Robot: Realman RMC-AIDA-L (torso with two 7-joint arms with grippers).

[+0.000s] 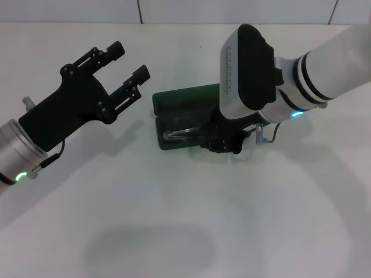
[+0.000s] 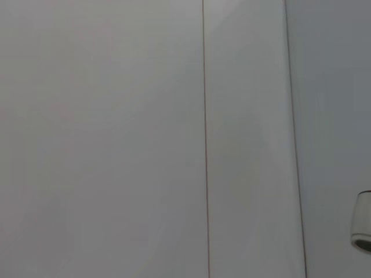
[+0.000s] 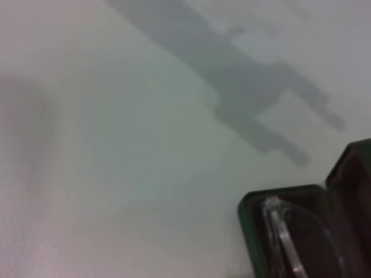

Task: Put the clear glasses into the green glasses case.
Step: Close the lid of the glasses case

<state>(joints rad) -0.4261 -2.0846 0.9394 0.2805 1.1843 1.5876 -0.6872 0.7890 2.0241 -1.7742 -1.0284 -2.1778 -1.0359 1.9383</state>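
Looking at the white table first, it's the biggest thing here and mostly bare, with everything bunched toward the far middle. The right arm reaches in from the right and its right gripper is down over the near half of the green glasses case, which lies open with its lid tipped up behind. Can't tell how the fingers are set, since the wrist body covers them. The left gripper hovers off to the left of the case, well apart from it, jaws spread wide and holding nothing; its wrist camera only sees blank wall.

The clear glasses look to be lying down in the case's lower tray already, one clear edge showing near the left end of the tray in the right wrist view.

So the step in hand is probably the final seating and let-go. Doing it well means making sure both thin arms are folded inside the rim, not riding on the case edge, then lifting straight up so nothing gets dragged back out. Clear plastic is slippery and springy, so a slow exit is the safe call.
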